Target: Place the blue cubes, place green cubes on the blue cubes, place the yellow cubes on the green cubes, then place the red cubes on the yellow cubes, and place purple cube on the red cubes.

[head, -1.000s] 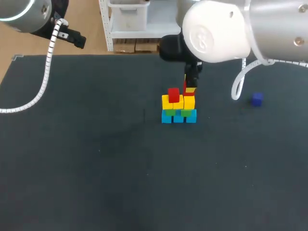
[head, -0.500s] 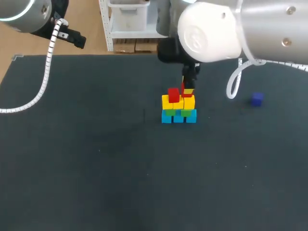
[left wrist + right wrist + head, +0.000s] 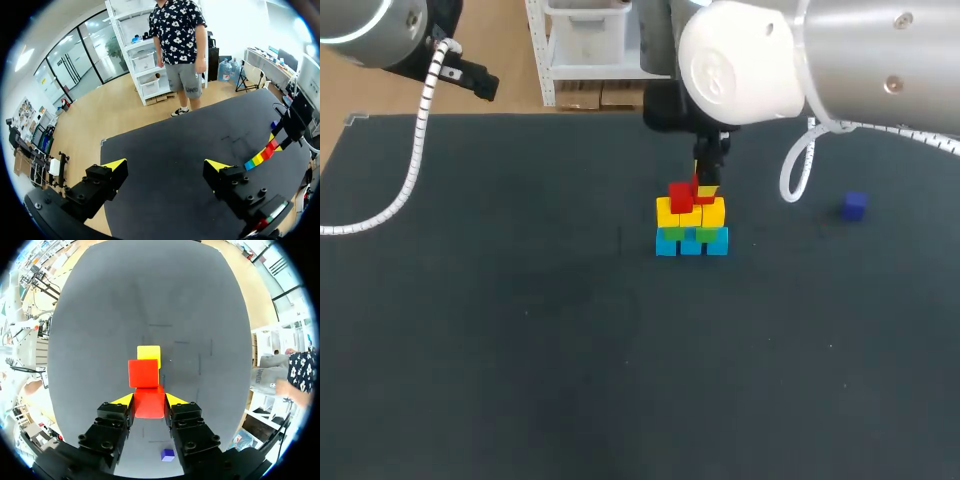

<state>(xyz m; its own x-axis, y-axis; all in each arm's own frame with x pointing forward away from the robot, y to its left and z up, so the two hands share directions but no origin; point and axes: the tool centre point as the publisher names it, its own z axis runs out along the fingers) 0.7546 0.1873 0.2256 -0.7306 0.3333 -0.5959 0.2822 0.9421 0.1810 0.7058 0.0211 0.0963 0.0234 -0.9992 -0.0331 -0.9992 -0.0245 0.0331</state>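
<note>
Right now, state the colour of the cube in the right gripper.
The cube is red; right wrist view.

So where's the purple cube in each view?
Head view: purple cube alone on the table, right of the cube stack.
Left wrist view: a small speck beyond the stack, hard to make out.
Right wrist view: cube under the right gripper, stack ahead of it.
Shared landmark: the cube stack.

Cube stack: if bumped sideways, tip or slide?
Probably sheds top cubes rather than sliding whole: the stack is separate blocks, four layers high. The blue base looks a single row, so likely tippy across it. The placed red cube sits on top, likely first off.
</note>
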